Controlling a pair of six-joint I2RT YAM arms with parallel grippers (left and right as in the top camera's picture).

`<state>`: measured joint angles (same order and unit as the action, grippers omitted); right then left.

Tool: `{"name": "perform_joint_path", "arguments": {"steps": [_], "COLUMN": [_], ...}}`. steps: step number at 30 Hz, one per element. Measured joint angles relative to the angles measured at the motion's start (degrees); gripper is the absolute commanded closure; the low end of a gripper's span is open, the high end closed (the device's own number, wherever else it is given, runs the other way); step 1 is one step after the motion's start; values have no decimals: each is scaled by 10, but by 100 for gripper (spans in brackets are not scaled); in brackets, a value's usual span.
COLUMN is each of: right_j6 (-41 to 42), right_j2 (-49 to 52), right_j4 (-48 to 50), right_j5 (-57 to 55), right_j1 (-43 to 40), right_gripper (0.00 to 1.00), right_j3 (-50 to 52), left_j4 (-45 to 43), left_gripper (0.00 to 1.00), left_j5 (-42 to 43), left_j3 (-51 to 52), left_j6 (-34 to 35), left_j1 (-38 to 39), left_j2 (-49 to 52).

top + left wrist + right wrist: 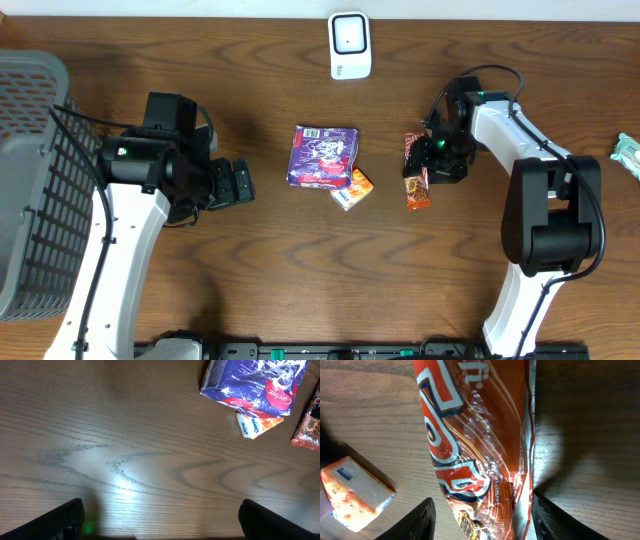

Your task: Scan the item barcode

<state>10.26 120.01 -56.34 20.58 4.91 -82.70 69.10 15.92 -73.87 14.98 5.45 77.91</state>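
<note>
Dark wood-grain table [250, 290], shown from overhead and from both wrists. Toward the near left, the left hand [160, 522] is over bare wood, its two fingers spread wide with nothing between them. Along the left edge beside that arm stands a grey slatted plastic basket [30, 180].

At mid-table a small orange-and-white rectangular packet [352, 188] lies touching the near right corner of a glossy purple plastic pack [323, 155] printed in red and white. Just right of these, apart from both, a long red-orange foil snack wrapper [417, 192] lies flat, its length running from near to far.

The right hand [482, 522] stands over this wrapper, its fingers [417, 522] apart, one on either side of the foil. A strip of table shows between one finger and the wrapper; whether the other finger touches the foil cannot be told. The wrapper rests on the table, not lifted.

At the right edge lies a teal-and-white packet [628, 155], partly out of frame. At the middle of the far edge, well apart from the wrapper, sits a white rounded-rectangle barcode scanner [350, 45].
</note>
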Motion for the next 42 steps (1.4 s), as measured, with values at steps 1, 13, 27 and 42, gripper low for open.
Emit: {"name": "perform_joint_path", "arguments": {"steps": [1, 13, 27, 42], "right_j6": [1, 52, 55, 118], "right_j2": [0, -22, 15, 23], "right_j4": [4, 123, 2, 375], "right_j5": [0, 15, -50, 74], "right_j1": [1, 23, 38, 83], "right_gripper": [48, 99, 99, 99], "right_j3": [2, 62, -42, -159], "left_j4": [0, 0, 0, 0], "left_gripper": [2, 2, 2, 2], "left_j5": [0, 0, 0, 0], "left_j3": [0, 0, 0, 0], "left_j6": [0, 0, 0, 0], "left_j1": [0, 0, 0, 0], "left_j2": [0, 0, 0, 0]}}
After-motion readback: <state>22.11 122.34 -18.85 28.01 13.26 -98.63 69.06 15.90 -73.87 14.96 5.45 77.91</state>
